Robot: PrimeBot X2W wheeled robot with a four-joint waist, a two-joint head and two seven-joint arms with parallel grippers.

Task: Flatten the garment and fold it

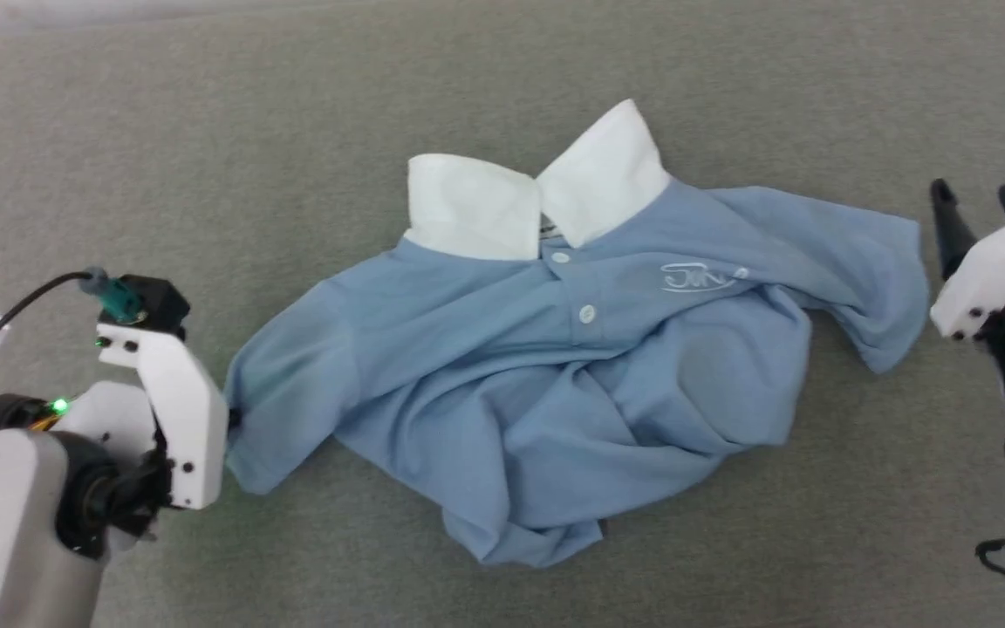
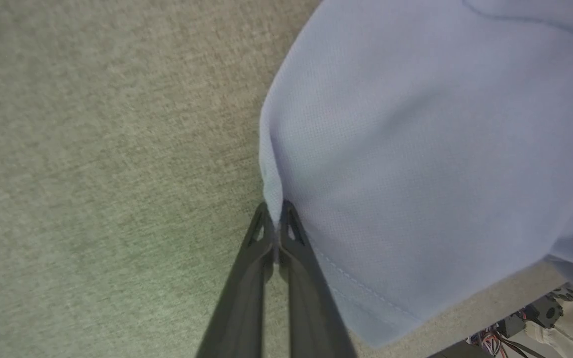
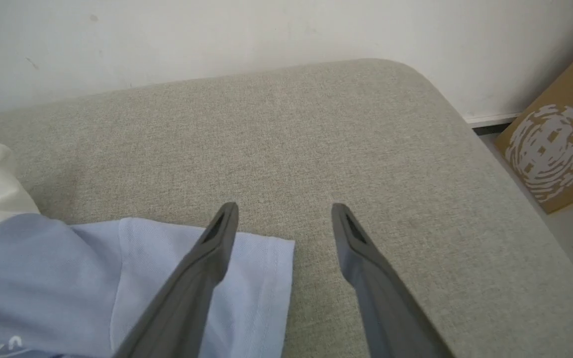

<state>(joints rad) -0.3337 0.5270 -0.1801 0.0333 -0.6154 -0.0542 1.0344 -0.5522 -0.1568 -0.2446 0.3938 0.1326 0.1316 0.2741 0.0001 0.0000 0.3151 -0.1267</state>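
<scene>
At the middle of the grey cushioned surface (image 1: 206, 131) the garment (image 1: 555, 375) lies front up, its white collar (image 1: 537, 196) toward the far side, with the chest logo (image 1: 699, 277) and buttons (image 1: 587, 314) showing; the body is heavily creased, the lower part bunched and turned under on the near side, and the right sleeve (image 1: 878, 279) is rumpled; flattening is judged barely begun, and no fold is made; the left gripper (image 2: 277, 219) is pinched tight on the hem edge of the left sleeve (image 1: 284, 392), with cloth caught between the fingertips, low at the surface; the right gripper (image 3: 284, 214) stands spread wide and holds nothing, one finger above the right sleeve's cuff and the other above bare surface; whether it touches the cloth cannot be told; outstanding, in judgement: a hold on the right side, both sleeves drawn outward, the lower hem smoothed, then every fold; beyond the surface stand a pale wall (image 3: 217, 40) and a cardboard box (image 3: 555, 154)
</scene>
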